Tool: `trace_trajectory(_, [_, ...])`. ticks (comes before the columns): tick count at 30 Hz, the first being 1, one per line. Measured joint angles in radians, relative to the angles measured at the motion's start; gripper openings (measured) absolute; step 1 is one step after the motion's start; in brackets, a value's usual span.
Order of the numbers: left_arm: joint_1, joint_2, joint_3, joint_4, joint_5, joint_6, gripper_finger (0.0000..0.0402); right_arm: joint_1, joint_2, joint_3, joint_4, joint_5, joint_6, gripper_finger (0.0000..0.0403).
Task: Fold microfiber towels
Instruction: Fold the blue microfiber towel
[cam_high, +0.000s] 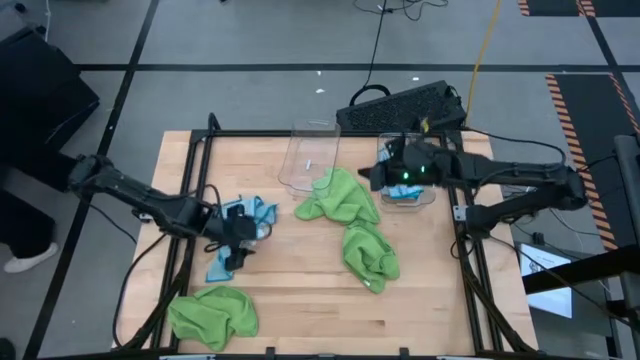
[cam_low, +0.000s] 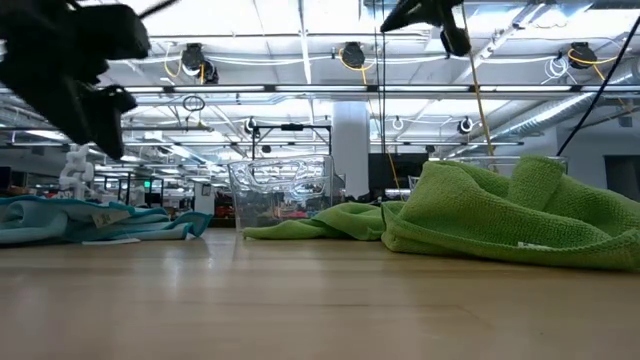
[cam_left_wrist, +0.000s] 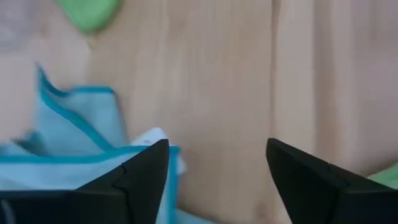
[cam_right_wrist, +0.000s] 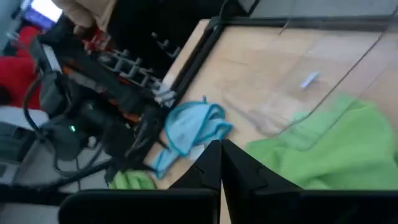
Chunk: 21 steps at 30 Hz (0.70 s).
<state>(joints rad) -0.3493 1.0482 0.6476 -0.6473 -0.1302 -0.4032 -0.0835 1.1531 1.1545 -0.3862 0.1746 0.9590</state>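
Wooden table (cam_high: 300, 300) holds scattered green towels (cam_high: 350, 215) and clear bins (cam_high: 308, 155).

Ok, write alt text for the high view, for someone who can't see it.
Overhead, the left gripper hangs open over a crumpled light blue towel on a wooden table. The right gripper, shut, moves near two clear plastic bins. Three lime green towels lie unfolded: two mid-table, one at the near left corner.

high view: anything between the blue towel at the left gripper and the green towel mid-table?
Bare wood only. In the high view the blue towel and the middle green towel are apart, with plain tabletop between. The left gripper, jaws open, hovers at the blue one.
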Motion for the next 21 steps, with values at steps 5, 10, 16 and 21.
trace_trajectory(5, [-0.111,0.039,0.0,-0.086,-0.244,0.027,0.0309,0.134,0.013,-0.001,0.027,0.115,0.016,0.0])
trace_trajectory(10, [-0.178,0.101,0.0,-0.074,-0.365,-0.043,0.0313,0.19,0.012,-0.001,0.03,0.152,0.045,0.0])
trace_trajectory(16, [-0.204,0.223,0.0,-0.022,-0.424,-0.079,0.0292,0.197,0.005,-0.001,-0.012,0.11,-0.026,0.0])
trace_trajectory(21, [-0.203,0.316,0.0,-0.031,-0.421,-0.14,0.027,0.194,-0.006,-0.001,-0.086,0.081,-0.085,0.0])
